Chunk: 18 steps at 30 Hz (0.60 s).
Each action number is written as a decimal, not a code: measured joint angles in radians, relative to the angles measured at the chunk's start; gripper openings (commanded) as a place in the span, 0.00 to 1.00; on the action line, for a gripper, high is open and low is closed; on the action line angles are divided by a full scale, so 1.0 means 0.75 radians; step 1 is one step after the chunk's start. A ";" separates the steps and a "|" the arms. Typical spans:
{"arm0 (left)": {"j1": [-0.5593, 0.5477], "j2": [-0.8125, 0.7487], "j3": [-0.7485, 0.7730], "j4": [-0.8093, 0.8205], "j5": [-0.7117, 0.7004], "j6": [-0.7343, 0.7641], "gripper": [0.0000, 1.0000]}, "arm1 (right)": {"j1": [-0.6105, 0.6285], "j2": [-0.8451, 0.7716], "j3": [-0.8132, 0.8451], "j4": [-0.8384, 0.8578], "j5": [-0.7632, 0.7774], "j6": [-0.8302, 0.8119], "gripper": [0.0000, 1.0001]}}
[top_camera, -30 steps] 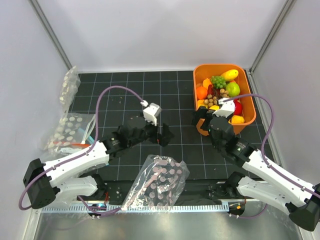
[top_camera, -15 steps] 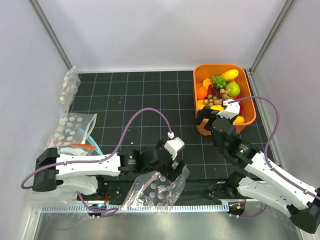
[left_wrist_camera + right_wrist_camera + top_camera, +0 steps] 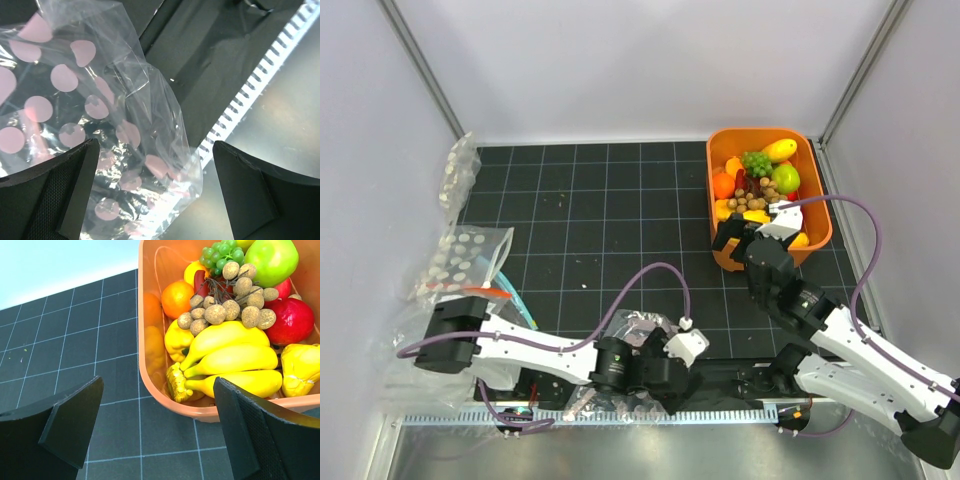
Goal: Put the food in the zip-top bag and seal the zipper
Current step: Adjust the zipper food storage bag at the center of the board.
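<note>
The clear, crinkly zip-top bag (image 3: 632, 330) with pale pink dots lies at the near middle of the counter. It reaches from the black gridded mat (image 3: 580, 210) over the white toothed strip (image 3: 720, 413) along the near edge. As far as it shows, its long axis slants from near left to far right. Its pale pink zipper strip cannot be made out, so which end is the mouth cannot be told. The left end effector (image 3: 155, 145) hangs right over the bag with its fingers apart. The bag's rumpled near end lies between them in the wrist view, and nothing is clamped. The small glossy toy fruits (image 3: 760, 185) are all well apart from the bag, heaped in the orange plastic tub (image 3: 715, 200) at the far right. Among them the yellow bananas (image 3: 230, 360) lie lengthwise across the tub's near end, their joined end toward its left wall. The right end effector (image 3: 157, 382) hovers just near the tub's near left corner, fingers apart and holding nothing. Clear bags with bolder white dots (image 3: 465, 255) lie along the left edge of the mat.
</note>
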 measured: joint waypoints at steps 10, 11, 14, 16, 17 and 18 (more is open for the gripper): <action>-0.002 0.305 0.195 -0.085 -0.054 -0.058 0.00 | 0.000 -0.035 -0.011 -0.001 0.012 0.005 1.00; 0.003 0.309 0.212 -0.106 -0.067 -0.051 0.00 | 0.000 -0.038 -0.012 0.000 0.015 0.007 1.00; 0.031 0.285 0.249 -0.136 -0.071 -0.035 0.00 | 0.000 -0.048 -0.016 0.000 0.020 0.010 1.00; 0.069 0.236 0.258 -0.143 -0.050 -0.019 0.00 | 0.000 -0.058 -0.020 0.001 0.022 0.013 0.99; 0.096 0.199 0.266 -0.148 -0.029 -0.003 0.00 | 0.000 -0.064 -0.022 0.001 0.024 0.014 1.00; 0.127 0.158 0.276 -0.152 -0.003 0.008 0.00 | 0.000 -0.068 -0.023 0.000 0.025 0.015 1.00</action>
